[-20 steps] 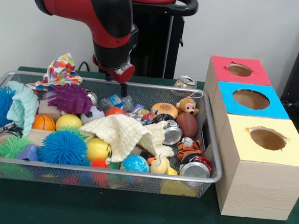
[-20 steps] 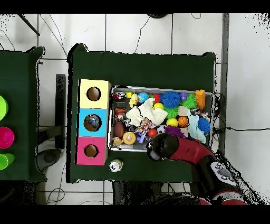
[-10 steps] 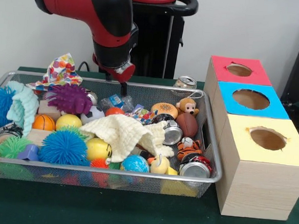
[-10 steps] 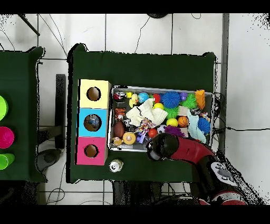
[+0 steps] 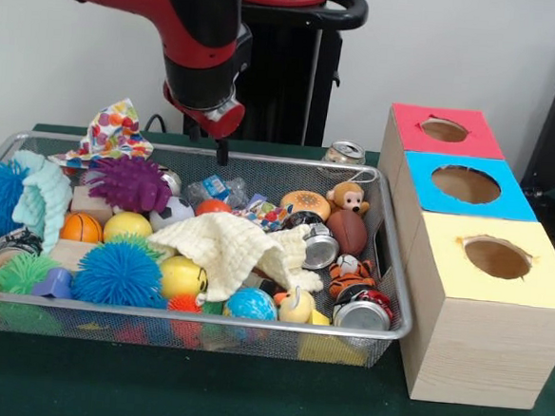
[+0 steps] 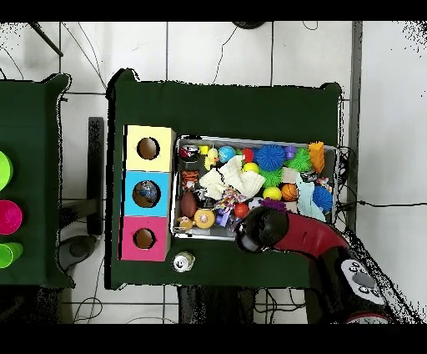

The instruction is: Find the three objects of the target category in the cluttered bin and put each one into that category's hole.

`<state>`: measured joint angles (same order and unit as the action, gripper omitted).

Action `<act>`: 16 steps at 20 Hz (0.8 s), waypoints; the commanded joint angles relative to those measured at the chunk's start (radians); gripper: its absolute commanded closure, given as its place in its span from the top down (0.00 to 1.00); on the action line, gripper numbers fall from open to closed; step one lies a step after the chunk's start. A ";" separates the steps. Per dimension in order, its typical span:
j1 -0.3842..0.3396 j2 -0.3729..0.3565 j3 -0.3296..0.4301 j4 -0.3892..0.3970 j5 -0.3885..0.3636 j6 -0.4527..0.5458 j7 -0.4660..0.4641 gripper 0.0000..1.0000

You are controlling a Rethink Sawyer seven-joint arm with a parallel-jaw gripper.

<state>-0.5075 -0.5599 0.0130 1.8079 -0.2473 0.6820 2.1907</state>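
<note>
The wire-mesh bin is packed with toys, balls, cloths and cans. Three boxes with round holes stand beside it: red, blue and yellow. My gripper hangs above the bin's far rim, over a clear packet and an orange ball, touching nothing. In the overhead view the arm's black wrist end hides the gripper's fingers. Silver cans lie in the bin. Another can stands outside the bin.
A cream cloth covers the bin's middle. Spiky balls, purple and blue, fill the left. A monkey toy, a football and a tiger toy sit at the right end. A polka-dot cloth drapes over the far rim.
The arm has shifted a little to the left and upward in the front view, lifting the gripper slightly above the bin's far rim. Nothing in the bin has moved.
</note>
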 commanded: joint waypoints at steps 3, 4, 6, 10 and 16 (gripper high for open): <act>-0.022 -0.034 0.100 -0.112 -0.027 0.064 -0.111 1.00; -0.023 -0.029 0.103 -0.116 -0.026 0.060 -0.110 1.00; -0.024 -0.020 0.105 -0.115 -0.026 0.045 -0.105 1.00; -0.019 -0.008 0.111 -0.117 -0.023 0.003 -0.086 1.00; -0.024 0.012 0.150 -0.123 -0.006 -0.025 -0.087 1.00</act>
<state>-0.5116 -0.5857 0.0376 1.7587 -0.2477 0.6918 2.1907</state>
